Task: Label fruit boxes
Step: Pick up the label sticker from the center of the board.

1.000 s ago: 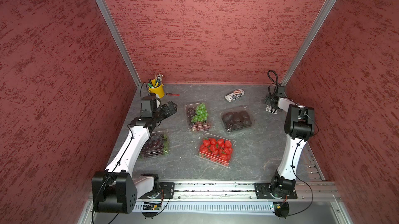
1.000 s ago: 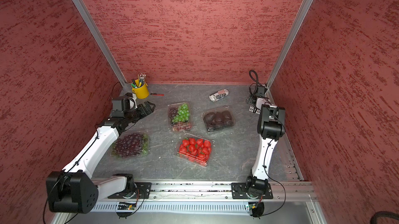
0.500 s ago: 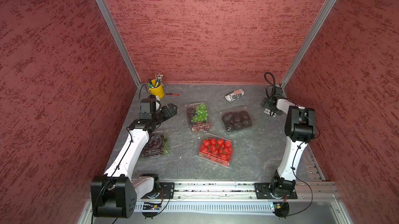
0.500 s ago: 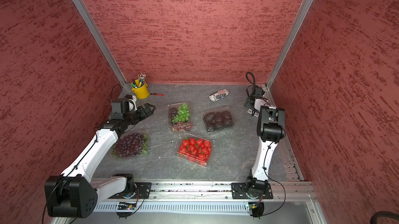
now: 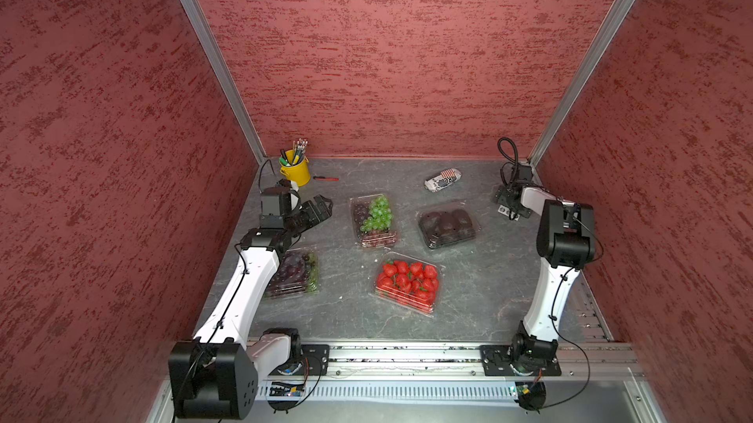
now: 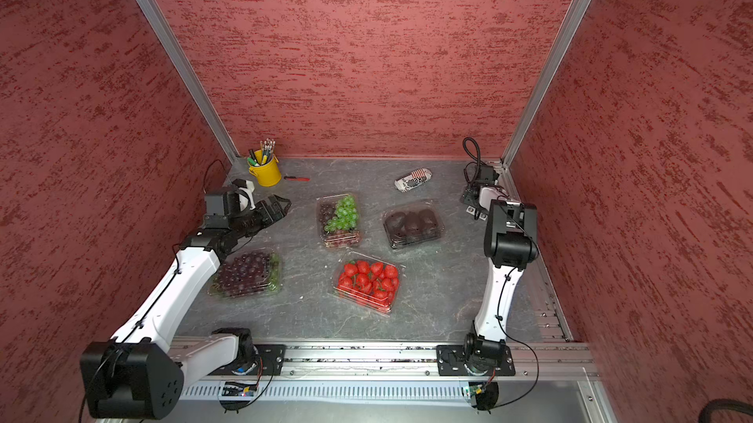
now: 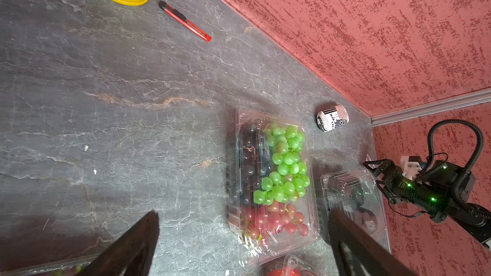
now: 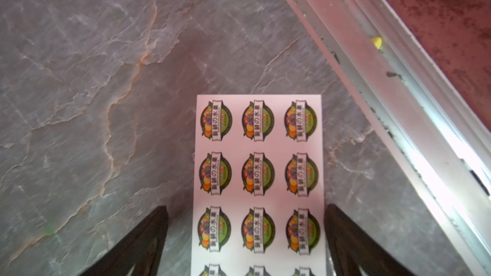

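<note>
Far left, the left gripper (image 5: 321,208) has its fingers spread wide and holds nothing. The dark-grape box (image 5: 299,274) lies partly under that arm. Mid-table sit the green-and-purple grape box (image 5: 374,221), the strawberry box (image 5: 407,281) nearer the front rail, and the dark round fruit box (image 5: 447,223) — each apart from the others. Far right, the right gripper (image 5: 507,210) has its fingers released, one on either side of the sticker sheet (image 8: 257,176).

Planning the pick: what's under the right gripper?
A white sticker sheet flat on the grey table, below the open jaws of the right gripper. Its near end is out of frame.
</note>
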Robot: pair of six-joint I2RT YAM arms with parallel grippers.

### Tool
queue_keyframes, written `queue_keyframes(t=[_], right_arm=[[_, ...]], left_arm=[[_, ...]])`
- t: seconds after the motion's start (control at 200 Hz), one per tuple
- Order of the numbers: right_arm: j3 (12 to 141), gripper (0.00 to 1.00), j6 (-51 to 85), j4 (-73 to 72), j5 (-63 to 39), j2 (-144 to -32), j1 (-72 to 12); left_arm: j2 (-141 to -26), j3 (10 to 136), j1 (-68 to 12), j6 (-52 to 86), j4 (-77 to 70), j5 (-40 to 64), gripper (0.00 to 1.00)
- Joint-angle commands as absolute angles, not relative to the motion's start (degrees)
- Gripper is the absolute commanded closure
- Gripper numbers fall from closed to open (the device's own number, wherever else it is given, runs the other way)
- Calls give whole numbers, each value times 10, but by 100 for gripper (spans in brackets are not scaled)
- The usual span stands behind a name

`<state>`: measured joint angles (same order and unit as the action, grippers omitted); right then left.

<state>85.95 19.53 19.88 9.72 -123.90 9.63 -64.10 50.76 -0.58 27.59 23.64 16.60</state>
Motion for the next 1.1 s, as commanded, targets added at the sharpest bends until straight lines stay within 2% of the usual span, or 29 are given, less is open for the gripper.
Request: queue_keyframes(t=[0.0,0.331,0.431,0.571,0.792,0.907,1.097], right_arm=[[849,10,206,228,79,-1269,81],[845,28,200,240,86,-1272,77],[848,36,199,245,85,-1274,77],[855,21,208,250,91,-1272,77],[887,18,267,263,103,-1252,76],[910,6,296,268,107,-1248,76],[940,5,330,278,112,-1272,76]], left_arm=[[-629,502,-1,275,243,171,0],[-624,498,1,276,243,176,0],[-625,503,2,275,246,179,0],[-625,508,3,274,247,182,0],[-633,519,4,273,250,185,0],[-635,518,4,273,245,187,0],[-635,509,8,274,236,192,0]])
